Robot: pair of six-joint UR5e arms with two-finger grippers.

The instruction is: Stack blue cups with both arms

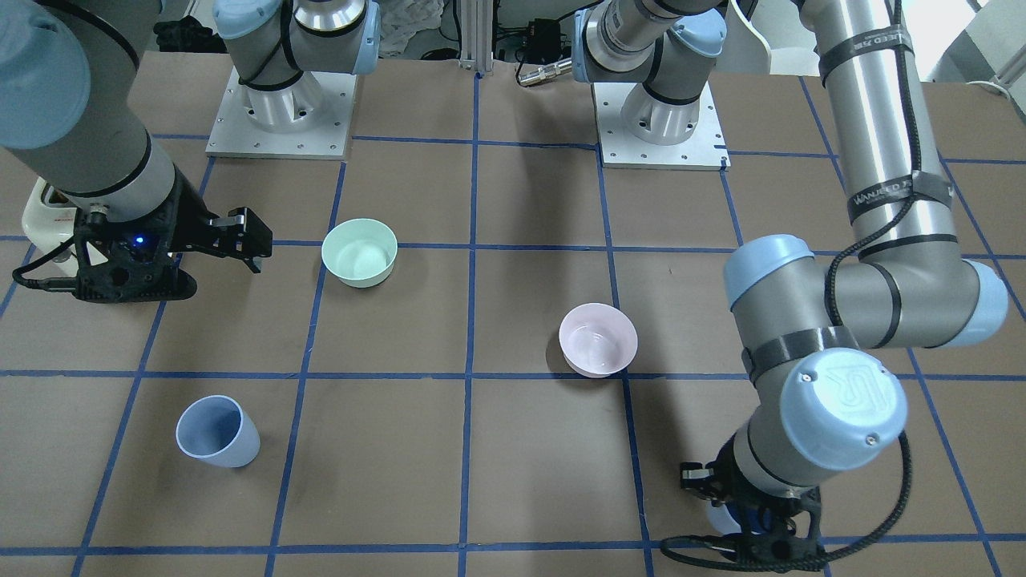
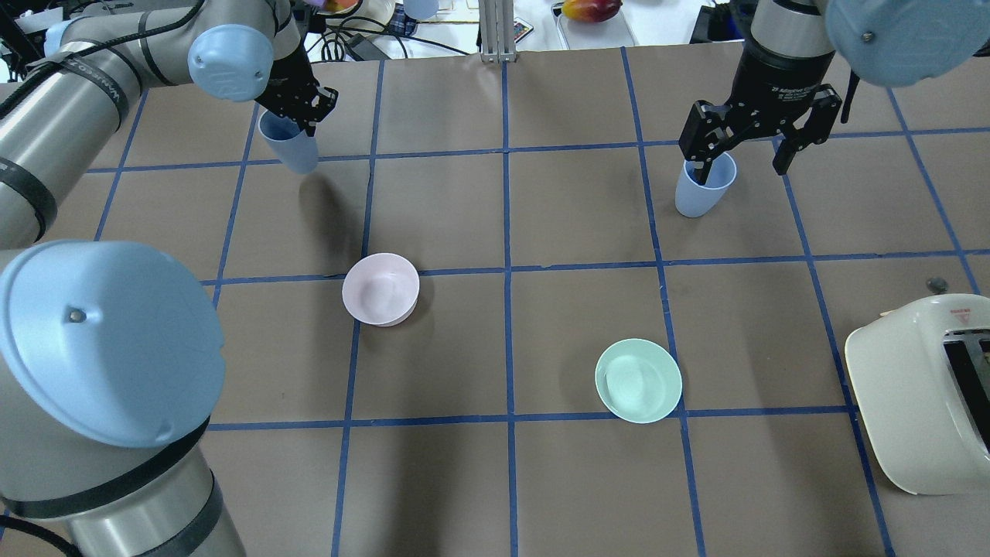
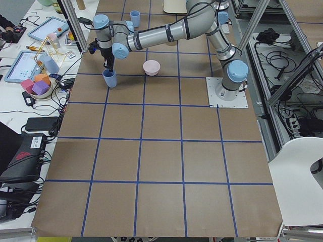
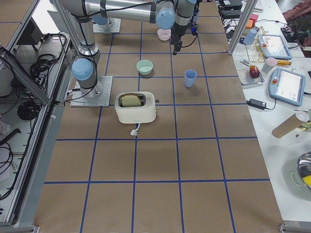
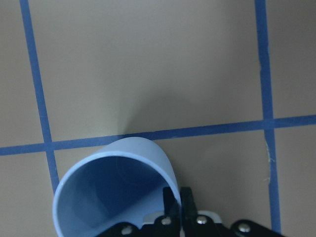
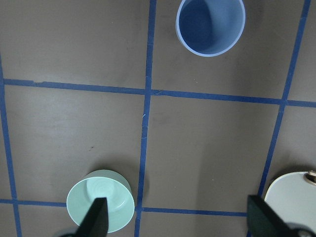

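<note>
Blue-gridded brown tabletop [image 2: 580,232] | first blue cup [image 5: 113,192] at the robot's far left, left gripper [image 5: 177,205] fingers clamped on its rim wall | second blue cup [image 6: 211,24] upright at far right, untouched | right gripper [image 6: 177,201] above the tabletop, fingers wide apart, cup outside them | pink bowl [image 2: 380,288] and mint-green bowl [image 2: 638,381] nearer the middle

Periwinkle cups [image 2: 290,148] [image 2: 698,193], mint bowl [image 2: 638,381], pink bowl [image 2: 380,288], blue-gridded brown table [image 2: 580,325].
</note>
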